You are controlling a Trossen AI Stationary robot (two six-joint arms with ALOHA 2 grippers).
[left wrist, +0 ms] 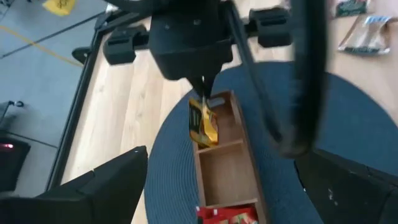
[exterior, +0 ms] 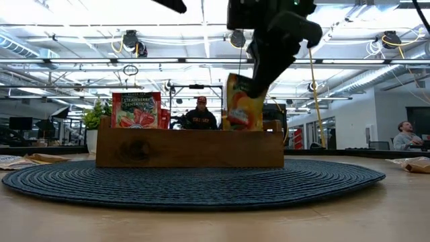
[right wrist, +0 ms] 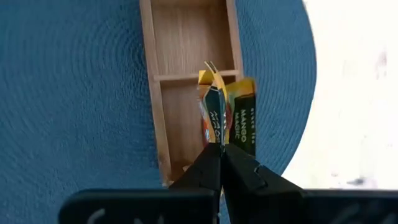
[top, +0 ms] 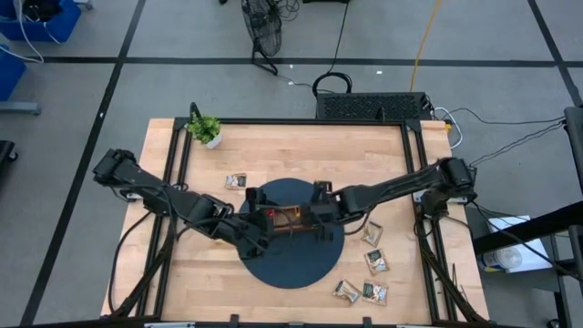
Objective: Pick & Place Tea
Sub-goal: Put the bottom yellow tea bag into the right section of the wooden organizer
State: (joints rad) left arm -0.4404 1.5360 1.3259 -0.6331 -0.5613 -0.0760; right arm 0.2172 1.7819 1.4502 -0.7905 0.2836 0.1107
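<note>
A brown wooden tray (top: 291, 220) lies on a round dark mat (top: 293, 260) at the table's middle. A red tea sachet (exterior: 136, 109) stands upright in the tray's left compartment. My right gripper (right wrist: 222, 155) hangs over the right compartment, shut on an orange tea sachet (exterior: 244, 101). Beside that sachet, a second one, dark green and orange, stands in the same compartment. My left gripper (top: 258, 225) is open over the tray's left end and holds nothing. Loose sachets lie on the table at right (top: 375, 262) and far left (top: 238, 181). My right gripper pinches the orange sachet's upper edge (right wrist: 219, 138) between its two shut fingers. The fingers come from above, slanting down from the table's right. The sachet hangs upright below them, its lower edge (exterior: 236, 125) about level with the tray's rim; whether it touches the tray cannot be seen.
A small green potted plant (top: 206, 129) stands at the table's far left corner. Several sachets lie at the near right, around (top: 361, 291). A black frame (top: 414, 173) runs around the table. People sit in the room behind (exterior: 200, 118).
</note>
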